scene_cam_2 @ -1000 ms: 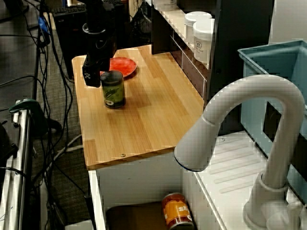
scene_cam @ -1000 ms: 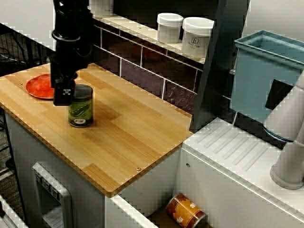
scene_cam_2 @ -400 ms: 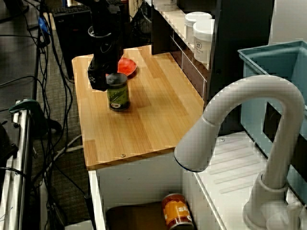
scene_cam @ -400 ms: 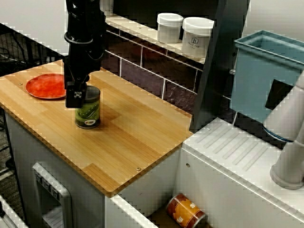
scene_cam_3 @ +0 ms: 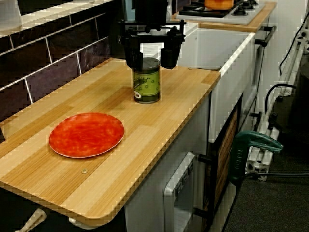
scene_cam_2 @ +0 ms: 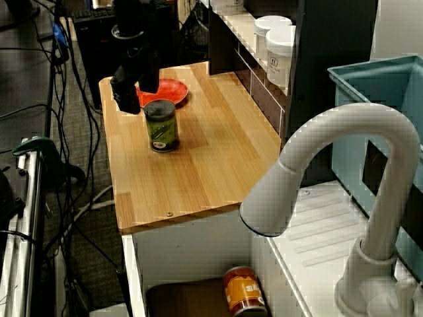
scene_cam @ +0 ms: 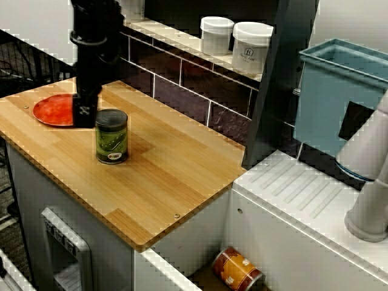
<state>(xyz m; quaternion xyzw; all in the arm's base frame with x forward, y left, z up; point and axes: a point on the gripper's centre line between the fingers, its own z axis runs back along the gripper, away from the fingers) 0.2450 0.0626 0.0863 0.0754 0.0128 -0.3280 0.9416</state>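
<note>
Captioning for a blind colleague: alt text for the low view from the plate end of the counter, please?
A black gripper hangs open over a wooden counter, its fingers on the near side of an upright green can. A red plate lies nearer the camera, apart from the can.

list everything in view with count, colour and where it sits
upright can: 1, green label and dark lid, standing on the counter
plate: 1, red, on the counter past the upright can, apart from it
counter: 1, light wood, against the dark tiled wall
jars: 3, white, on the shelf above the tiles
lying can: 1, orange, on its side in the basin below the counter's edge
bin: 1, blue, beyond the drainboard
faucet: 1, white, arching over the basin
clamp: 1, green, by the floor rails
pincer: 1, black, open, beside the upright can on the plate side
</note>
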